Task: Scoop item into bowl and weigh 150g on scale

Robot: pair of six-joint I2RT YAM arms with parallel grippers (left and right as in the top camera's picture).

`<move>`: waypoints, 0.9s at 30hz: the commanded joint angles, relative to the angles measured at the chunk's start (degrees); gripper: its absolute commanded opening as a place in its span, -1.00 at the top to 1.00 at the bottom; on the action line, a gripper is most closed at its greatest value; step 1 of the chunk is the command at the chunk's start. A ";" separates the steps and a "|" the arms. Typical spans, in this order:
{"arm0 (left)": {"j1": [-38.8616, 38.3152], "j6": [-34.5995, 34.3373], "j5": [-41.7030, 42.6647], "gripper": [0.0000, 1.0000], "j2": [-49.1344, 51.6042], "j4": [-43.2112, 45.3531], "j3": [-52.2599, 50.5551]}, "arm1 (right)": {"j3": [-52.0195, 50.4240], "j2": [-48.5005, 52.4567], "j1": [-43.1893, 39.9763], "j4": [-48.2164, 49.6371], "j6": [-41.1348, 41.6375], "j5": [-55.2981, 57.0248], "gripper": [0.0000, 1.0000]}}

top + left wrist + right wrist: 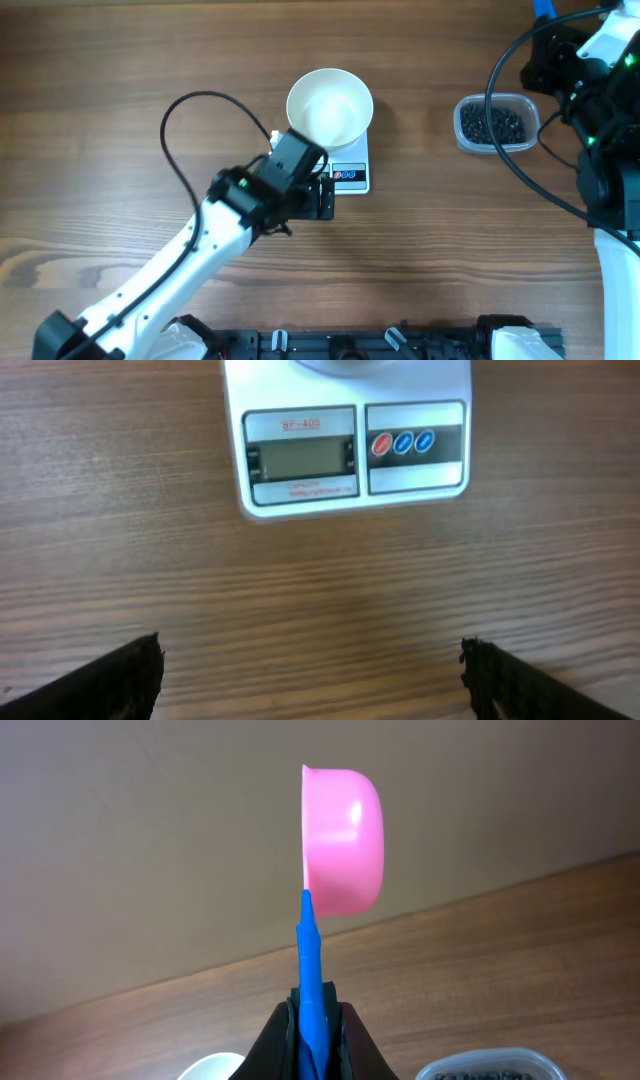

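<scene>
We find the beads (492, 122) lying as a loose, dark, granular mass in a clear rounded-rectangular tub (498, 148) at the right of the wooden tabletop (100, 100), well apart from the bowl (330, 107). The bowl is round, smooth and plain white. It sits on the scale (350, 176) and covers most of it.

Only the overhead view gives this layout. It places the left arm's black wrist just in front of the scale but does not show clearly how the left jaws stand. The left wrist view settles that: the left jaws are spread wide and hold nothing, with their two black fingers (115, 680) at the lower corners and bare wood grain between them. That view best shows the scale's face, which is white plastic with a grey rectangular display (303, 460), whose reading we cannot make out. Beside the display are three small round buttons (403, 442), one red and two blue.

The right wrist view alone shows the whole scoop (345, 840), a glossy pink rounded cup on a thin blue handle (310, 970). The right jaws are closed on that handle. The cup is seen edge-on with its mouth to the left, raised against a plain beige wall (150, 840), and its inside is hidden. The rims of the bowl and the tub show at that view's bottom edge.
</scene>
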 commanded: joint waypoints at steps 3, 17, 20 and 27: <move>-0.44 2.03 -0.61 -1.00 0.37 14.84 -8.52 | 1.55 0.00 -0.13 0.02 -1.01 0.96 0.91; -0.44 -2.95 -10.54 -1.00 7.87 22.18 -8.72 | 1.55 0.02 -0.13 0.00 -2.67 0.98 0.91; -0.44 -2.27 -11.34 -1.00 8.81 23.45 -8.72 | 1.55 0.02 -0.13 0.00 -2.69 0.98 0.91; -2.86 4.61 -11.13 -1.00 9.75 26.08 -8.72 | 1.55 0.07 -0.13 0.02 -2.64 1.01 0.91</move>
